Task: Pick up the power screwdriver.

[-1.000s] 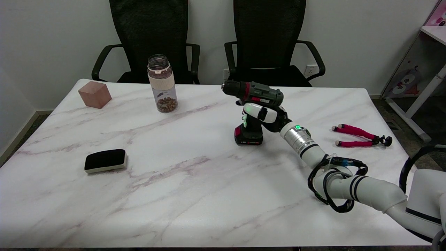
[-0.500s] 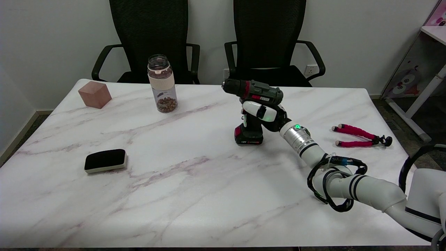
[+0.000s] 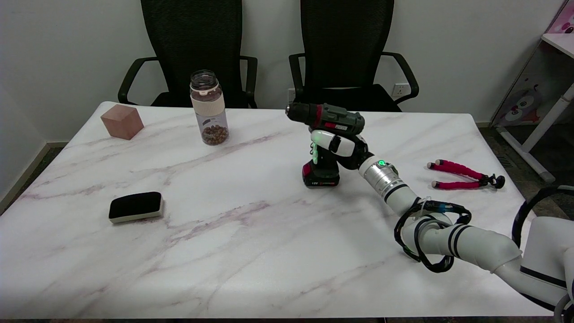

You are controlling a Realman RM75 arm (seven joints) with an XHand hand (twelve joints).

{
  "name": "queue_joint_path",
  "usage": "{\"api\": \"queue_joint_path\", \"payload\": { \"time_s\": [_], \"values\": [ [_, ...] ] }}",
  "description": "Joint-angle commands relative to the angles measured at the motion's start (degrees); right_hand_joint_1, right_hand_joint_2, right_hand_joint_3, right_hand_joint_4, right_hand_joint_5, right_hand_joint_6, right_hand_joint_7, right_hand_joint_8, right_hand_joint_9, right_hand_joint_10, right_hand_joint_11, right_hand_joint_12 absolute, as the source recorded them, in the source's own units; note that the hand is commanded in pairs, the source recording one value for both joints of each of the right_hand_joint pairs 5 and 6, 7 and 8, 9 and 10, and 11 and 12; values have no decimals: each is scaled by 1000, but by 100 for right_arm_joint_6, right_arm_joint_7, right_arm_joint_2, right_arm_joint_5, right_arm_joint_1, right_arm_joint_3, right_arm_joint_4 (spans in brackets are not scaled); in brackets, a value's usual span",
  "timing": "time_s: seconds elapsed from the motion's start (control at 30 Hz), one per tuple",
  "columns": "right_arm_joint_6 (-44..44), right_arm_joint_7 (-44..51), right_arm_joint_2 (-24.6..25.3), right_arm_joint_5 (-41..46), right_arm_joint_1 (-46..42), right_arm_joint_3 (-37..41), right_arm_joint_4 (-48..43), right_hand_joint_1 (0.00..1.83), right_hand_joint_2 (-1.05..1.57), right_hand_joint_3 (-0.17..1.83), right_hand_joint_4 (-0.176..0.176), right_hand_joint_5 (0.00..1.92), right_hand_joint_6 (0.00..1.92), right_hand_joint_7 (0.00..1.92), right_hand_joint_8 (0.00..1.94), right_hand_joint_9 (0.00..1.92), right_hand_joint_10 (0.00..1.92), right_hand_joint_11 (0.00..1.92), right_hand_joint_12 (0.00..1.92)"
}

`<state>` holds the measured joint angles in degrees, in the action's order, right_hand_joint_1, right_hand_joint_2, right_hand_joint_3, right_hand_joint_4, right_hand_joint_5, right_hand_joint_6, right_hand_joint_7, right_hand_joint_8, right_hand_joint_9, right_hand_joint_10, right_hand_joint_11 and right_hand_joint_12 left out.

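Observation:
The power screwdriver [image 3: 332,117], dark green and black with red trim, stands upright right of the table's middle. Its chuck points left and its battery base [image 3: 320,178] appears to rest on the marble top. My right hand [image 3: 340,148] reaches in from the lower right and grips the handle just under the body, with its fingers [image 3: 325,138] wrapped round the front. The handle is mostly hidden by the hand.
A jar of brown nuts [image 3: 209,107] stands at the back left, with a pink cube [image 3: 122,121] further left. A black eraser block [image 3: 135,207] lies at the front left. A red-legged mini tripod [image 3: 462,175] lies to the right of the arm. Two black chairs stand behind the table [image 3: 251,251].
The hand's fingers have shifted slightly on the handle and the wrist has crept a little up and left. The screwdriver stays in nearly the same place.

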<state>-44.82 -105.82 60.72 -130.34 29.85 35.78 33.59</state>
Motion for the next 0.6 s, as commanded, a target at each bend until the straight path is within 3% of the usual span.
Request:
{"api": "queue_joint_path", "payload": {
  "time_s": [0.03,0.23,0.27,0.3,0.6],
  "values": [
    [-70,-13,19,-1,12,0,60,887,619,974,12,1711,1711,1711,1711,1662,1662,1347,1347],
    [-256,-53,19,-1,-24,54,150,873,637,953,28,1801,1801,1801,1801,1697,1697,1387,1387],
    [-263,-53,19,-1,-35,77,176,878,639,949,91,1805,1805,1805,1805,1700,1700,1391,1391],
    [-268,-53,14,-1,-48,108,208,884,641,946,176,1808,1808,1808,1808,1701,1701,1394,1394],
    [-474,-53,-12,-1,-137,263,404,878,703,891,176,1849,1849,1849,1849,1728,1728,1433,1433]
  ]
}}
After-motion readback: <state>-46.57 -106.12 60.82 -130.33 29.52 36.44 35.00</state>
